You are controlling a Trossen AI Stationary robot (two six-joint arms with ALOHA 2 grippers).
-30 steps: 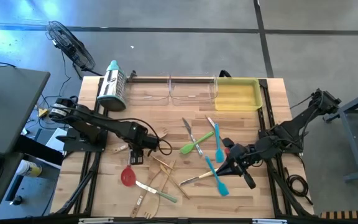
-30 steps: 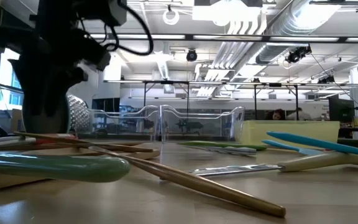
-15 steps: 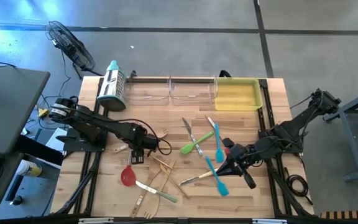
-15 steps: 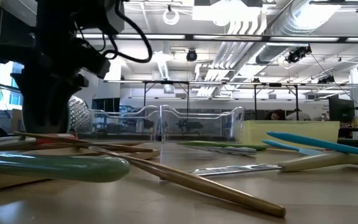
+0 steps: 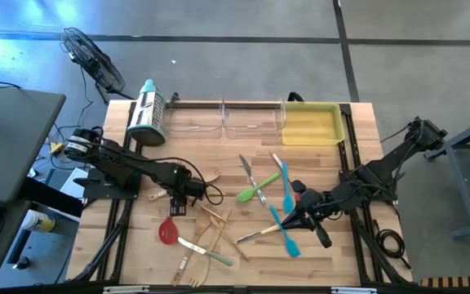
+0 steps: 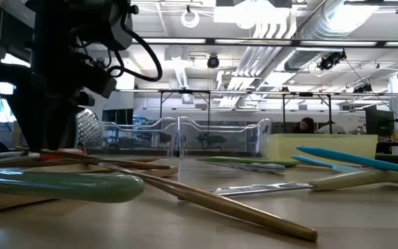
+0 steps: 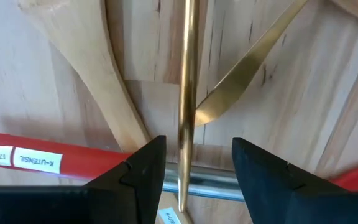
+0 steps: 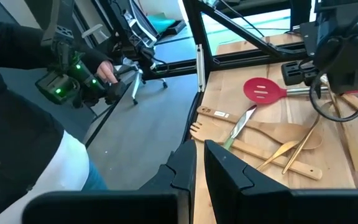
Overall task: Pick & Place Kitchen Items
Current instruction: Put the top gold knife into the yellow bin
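Kitchen items lie scattered on the wooden table [image 5: 121,245]: a red slotted spatula [image 5: 167,231], pale wooden spoons and forks [image 5: 210,227], a green spatula [image 5: 253,193] and blue spatulas [image 5: 286,189]. My left gripper [image 5: 178,201] points straight down, open, low over the left cluster. In the left wrist view its fingers [image 7: 194,171] stand on either side of a thin golden stick [image 7: 188,93], which crosses the red spatula's handle [image 7: 61,158] and metal shaft [image 7: 197,186]. I cannot see the fingers touching anything. My right gripper [image 5: 299,216] hovers shut and empty above the blue spatulas.
A steel box grater [image 5: 147,114] lies at the far left. Clear trays [image 5: 223,121] and a yellow tray [image 5: 310,124] line the far edge. A wooden spoon handle [image 7: 98,74] lies beside the golden stick. A person [image 8: 36,93] stands beyond the table's near edge.
My left gripper has come down a little toward the utensils on the left of the table, still open and pointing down. No utensil has moved.
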